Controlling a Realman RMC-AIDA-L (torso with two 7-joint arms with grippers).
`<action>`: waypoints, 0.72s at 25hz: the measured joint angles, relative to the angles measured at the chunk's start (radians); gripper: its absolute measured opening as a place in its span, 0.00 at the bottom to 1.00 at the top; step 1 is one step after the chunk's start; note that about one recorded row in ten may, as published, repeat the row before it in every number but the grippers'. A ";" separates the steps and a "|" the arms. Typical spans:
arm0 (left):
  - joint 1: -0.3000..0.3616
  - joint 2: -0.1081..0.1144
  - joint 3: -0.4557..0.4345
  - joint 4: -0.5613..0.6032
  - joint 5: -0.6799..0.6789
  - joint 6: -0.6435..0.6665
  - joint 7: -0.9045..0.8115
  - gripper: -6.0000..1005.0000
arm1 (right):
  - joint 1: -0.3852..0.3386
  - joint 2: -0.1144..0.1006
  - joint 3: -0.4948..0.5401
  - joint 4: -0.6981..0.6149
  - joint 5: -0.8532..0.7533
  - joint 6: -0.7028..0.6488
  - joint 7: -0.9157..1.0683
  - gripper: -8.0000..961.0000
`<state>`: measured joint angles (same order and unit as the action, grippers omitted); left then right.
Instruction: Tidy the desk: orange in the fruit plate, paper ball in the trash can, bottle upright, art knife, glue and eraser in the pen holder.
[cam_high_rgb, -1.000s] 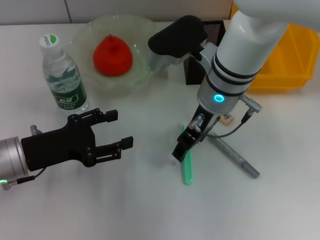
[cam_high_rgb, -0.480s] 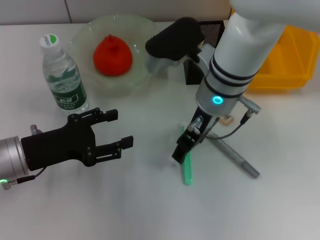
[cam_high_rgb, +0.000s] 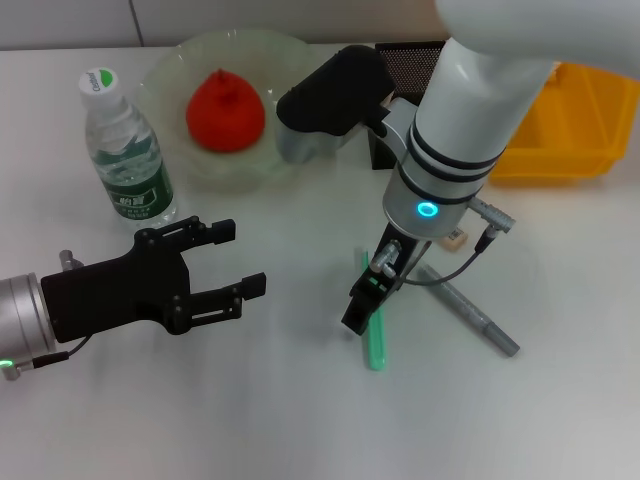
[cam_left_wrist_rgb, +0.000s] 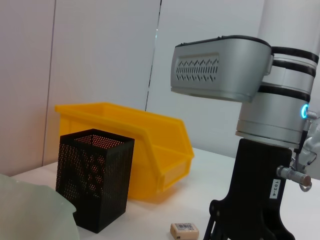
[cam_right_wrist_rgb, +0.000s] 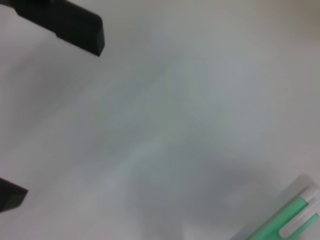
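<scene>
With my right gripper (cam_high_rgb: 360, 312) low over the green art knife (cam_high_rgb: 375, 335), which lies on the desk at 6 o'clock of the pen holder (cam_high_rgb: 405, 95), pickup is underway; fingers spread. Next: straddle, close.

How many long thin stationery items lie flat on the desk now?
2. The green item lies under the right gripper; the grey item lies beside it, toward the robot's right. The right arm may hide others.
</scene>
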<state>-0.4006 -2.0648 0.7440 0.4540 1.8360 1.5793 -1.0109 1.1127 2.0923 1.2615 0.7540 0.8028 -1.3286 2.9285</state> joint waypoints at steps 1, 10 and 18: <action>0.000 0.000 0.000 0.000 0.000 0.000 0.000 0.79 | 0.002 0.000 -0.006 0.000 0.001 0.000 0.000 0.77; 0.000 0.000 0.000 0.000 0.000 0.003 0.000 0.79 | 0.007 0.000 -0.033 0.000 0.008 0.002 -0.001 0.76; -0.001 0.000 0.000 0.000 0.000 0.007 0.000 0.79 | 0.007 0.000 -0.051 0.003 0.028 0.009 -0.005 0.76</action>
<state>-0.4011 -2.0647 0.7440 0.4540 1.8362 1.5859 -1.0108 1.1198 2.0924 1.2101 0.7565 0.8305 -1.3199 2.9235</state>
